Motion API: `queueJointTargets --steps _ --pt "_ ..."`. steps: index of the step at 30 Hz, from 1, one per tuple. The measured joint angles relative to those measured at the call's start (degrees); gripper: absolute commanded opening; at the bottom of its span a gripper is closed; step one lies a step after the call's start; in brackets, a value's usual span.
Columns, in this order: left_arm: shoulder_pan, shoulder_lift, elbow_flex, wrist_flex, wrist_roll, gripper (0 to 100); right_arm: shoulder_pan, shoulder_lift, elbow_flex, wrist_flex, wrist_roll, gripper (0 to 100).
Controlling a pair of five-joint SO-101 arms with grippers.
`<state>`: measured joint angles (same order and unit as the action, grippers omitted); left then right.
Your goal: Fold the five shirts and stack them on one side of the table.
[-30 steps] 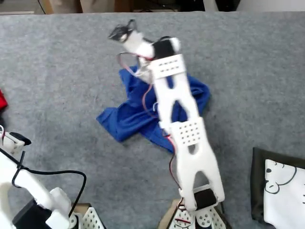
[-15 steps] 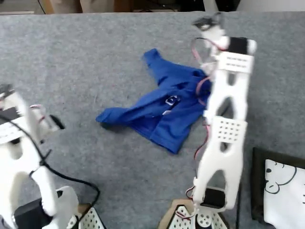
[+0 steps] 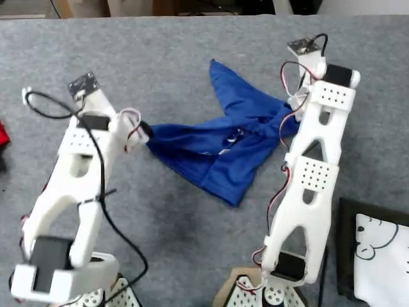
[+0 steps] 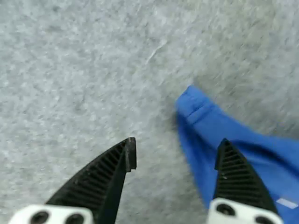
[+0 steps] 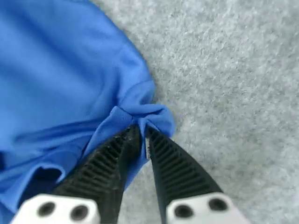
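Blue shirt (image 3: 223,153) lies rumpled on the grey table (image 3: 128,57) seen from above, strung between my two arms. From my left wrist, my left pincer (image 4: 177,154) gapes, released, with the sleeve cuff (image 4: 192,106) just ahead of its tips. From my right wrist, my right pincer (image 5: 142,133) is clenched on a bunched fold of the shirt. I'd settle the left astride that cuff, pinch, then draw apart evenly.

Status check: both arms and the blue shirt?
Left gripper jaws open at sleeve end of blue shirt, not gripping. Right gripper shut on its opposite edge. Shirt crumpled, not folded. Dark printed shirt lies well apart.
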<state>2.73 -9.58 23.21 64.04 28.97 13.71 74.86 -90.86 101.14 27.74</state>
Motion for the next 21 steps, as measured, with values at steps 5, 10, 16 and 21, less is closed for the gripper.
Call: queueJointTargets --steps 5,10,16,21 --pt "0.0 9.67 -16.09 4.57 1.05 28 0.0 2.81 -2.02 0.0 -0.7 0.5" --pt "-0.97 19.96 -28.31 5.89 1.41 28 0.0 2.73 -2.46 -0.09 -0.79 0.5" --pt "-1.05 32.62 -40.7 13.45 1.41 24 0.0 4.31 -2.46 -1.85 -0.79 0.5" --pt "-1.05 46.24 -54.77 19.6 1.41 24 0.0 4.31 -2.46 -2.11 -0.79 0.5"
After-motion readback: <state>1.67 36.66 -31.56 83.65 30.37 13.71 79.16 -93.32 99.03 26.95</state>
